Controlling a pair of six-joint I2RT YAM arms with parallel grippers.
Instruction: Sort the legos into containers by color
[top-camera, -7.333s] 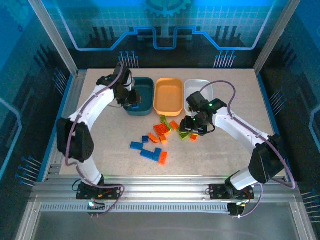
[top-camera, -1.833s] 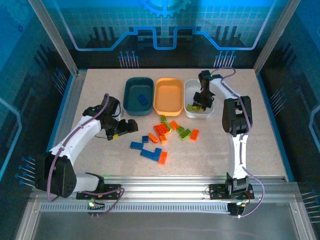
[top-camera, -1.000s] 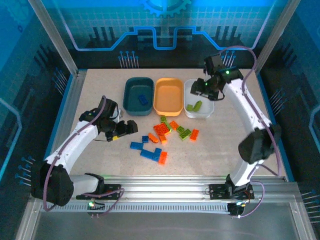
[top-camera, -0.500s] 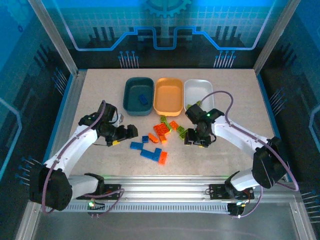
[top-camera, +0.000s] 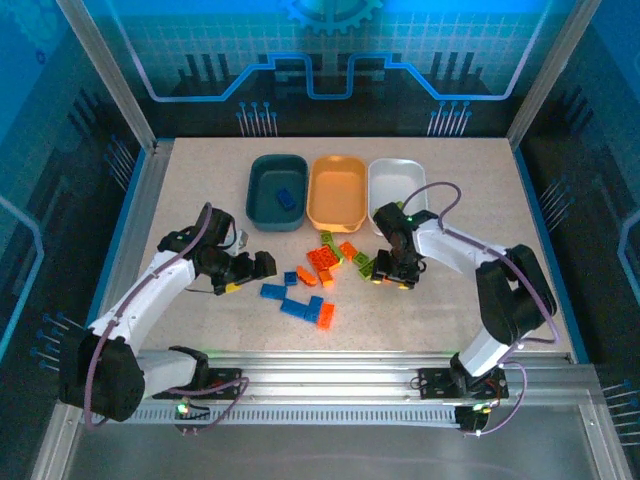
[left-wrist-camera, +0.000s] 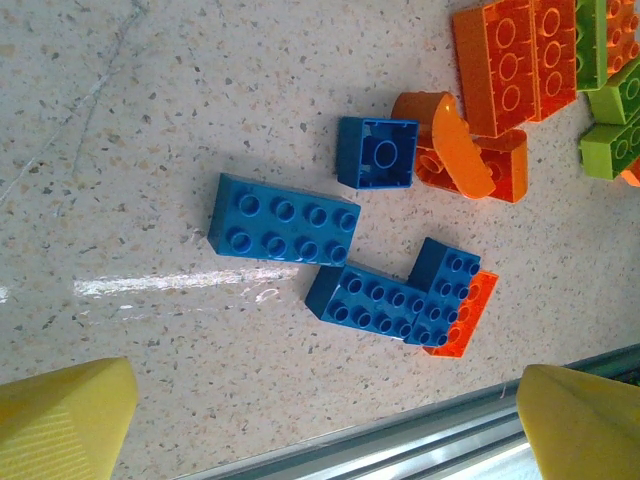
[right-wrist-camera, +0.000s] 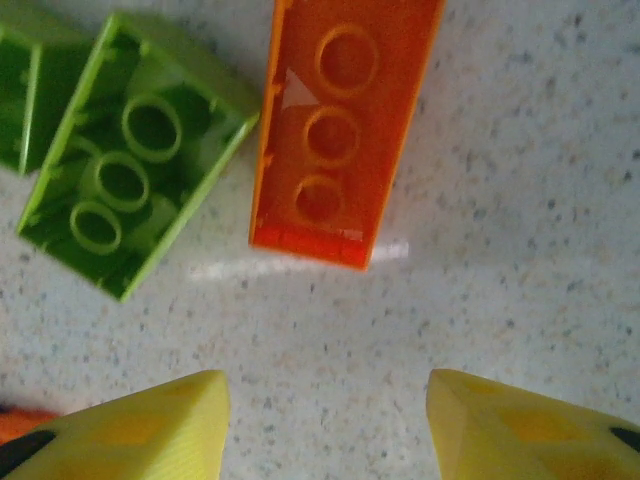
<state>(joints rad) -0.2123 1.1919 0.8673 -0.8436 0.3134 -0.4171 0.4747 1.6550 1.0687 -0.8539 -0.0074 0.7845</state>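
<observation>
Right pincer (right-wrist-camera: 325, 392) half-open, empty; upturned orange plastic brick (right-wrist-camera: 345, 130) just ahead. We judge it light, rigid, slick: pinch long sides.

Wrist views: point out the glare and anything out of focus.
Left wrist: white glare streak on the speckled tabletop beside the long blue studded plastic brick; yellow fingertips soft. Right wrist: glare under the upturned orange plastic brick; its fingertips blurred.

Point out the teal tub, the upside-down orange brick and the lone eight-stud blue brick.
teal tub (top-camera: 266, 180), top view, on its floor.
upside-down orange brick (right-wrist-camera: 338, 130), right wrist view, on its hollow underside.
lone eight-stud blue brick (left-wrist-camera: 285, 221), left wrist view, on its studded top.
</observation>
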